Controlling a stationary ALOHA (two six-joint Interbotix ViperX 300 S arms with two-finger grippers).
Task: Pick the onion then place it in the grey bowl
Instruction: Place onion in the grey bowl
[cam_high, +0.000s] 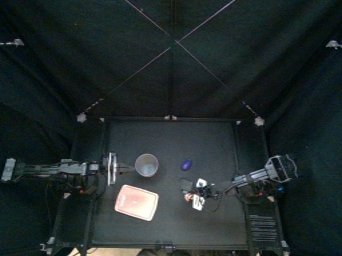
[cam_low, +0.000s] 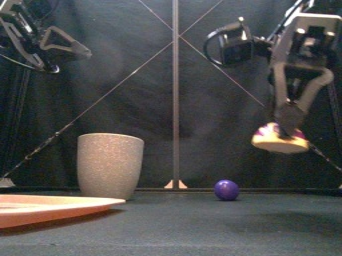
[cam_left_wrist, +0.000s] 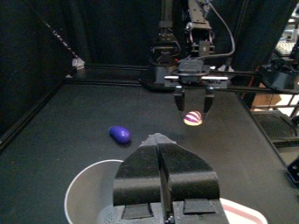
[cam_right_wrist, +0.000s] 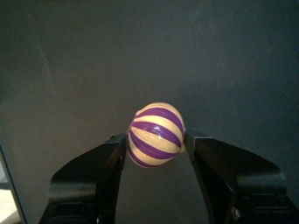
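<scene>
The right claw (cam_right_wrist: 158, 145) is pinched narrow on the onion (cam_right_wrist: 158, 134), one jaw on each flank. The onion's long axis lies crosswise to the squeeze. The front view shows it hanging clear of the table in that claw.

The coming move turns on where the grey cup (cam_low: 110, 165) stands from this claw. It is off to the claw's left and a little farther toward the back curtain, near but apart. A small purple toy (cam_low: 227, 189) lies on the table between claw and cup, below the likely path and probably no obstacle. A pink tray (cam_low: 54, 208) lies to the claw's left, toward the front and nearer than the cup.

In the front view the onion sits about level with the cup's rim. The carry will therefore likely need some lift before the sideways travel, or the onion could knock the wall.

The left claw (cam_left_wrist: 167, 150) is closer to the cup, hanging just beside it with its jaws pressed together and empty. The load is in the right claw, so the reach across falls to the right arm.
</scene>
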